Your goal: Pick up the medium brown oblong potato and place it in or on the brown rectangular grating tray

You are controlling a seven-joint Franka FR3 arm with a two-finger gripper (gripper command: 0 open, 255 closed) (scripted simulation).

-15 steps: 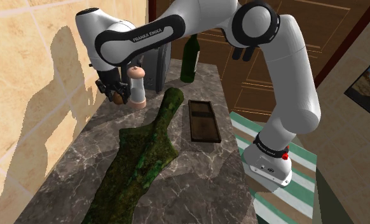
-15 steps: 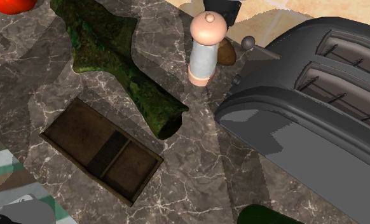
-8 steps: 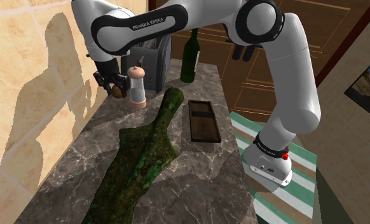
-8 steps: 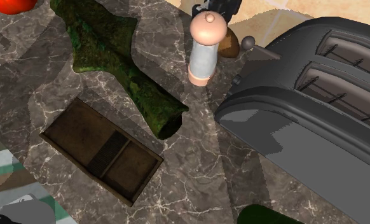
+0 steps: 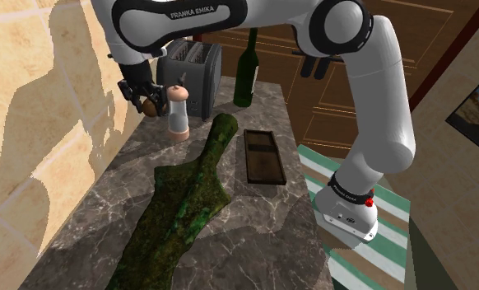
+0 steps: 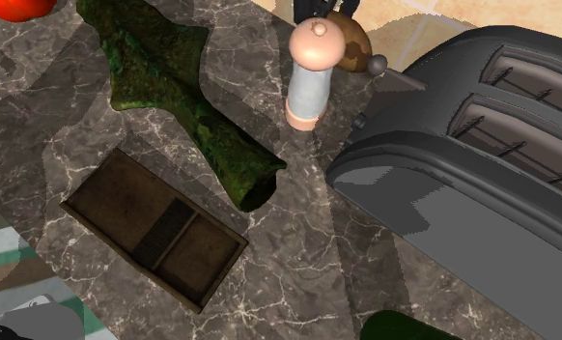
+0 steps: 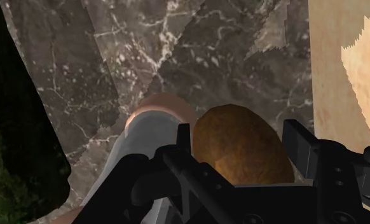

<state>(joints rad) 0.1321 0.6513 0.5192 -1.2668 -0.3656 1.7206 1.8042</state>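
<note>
Closest to me in the shoulder view, the dark veined marble worktop [image 5: 258,239] carries a long mottled green, bark-like slab [image 5: 188,198] that runs away from the camera. Just to that view's right of its narrow far end lies the brown rectangular grating tray [image 5: 262,156], flat on the stone with nothing in it. Further on stands a pale grey cylindrical grinder with a pinkish knob and base [image 5: 177,111], upright. The all-black claw [image 5: 146,97] hangs just to that view's left of the grinder's top, and its fingers are clamped on the brown oblong potato [image 5: 151,105]. In the wrist view I see the potato pressed between both fingers [image 7: 184,137], clear of the worktop and well apart from the tray. Behind the grinder sits a dark grey two-slot toaster [image 5: 192,70], and beyond it a dark green glass bottle [image 5: 246,78]
</note>
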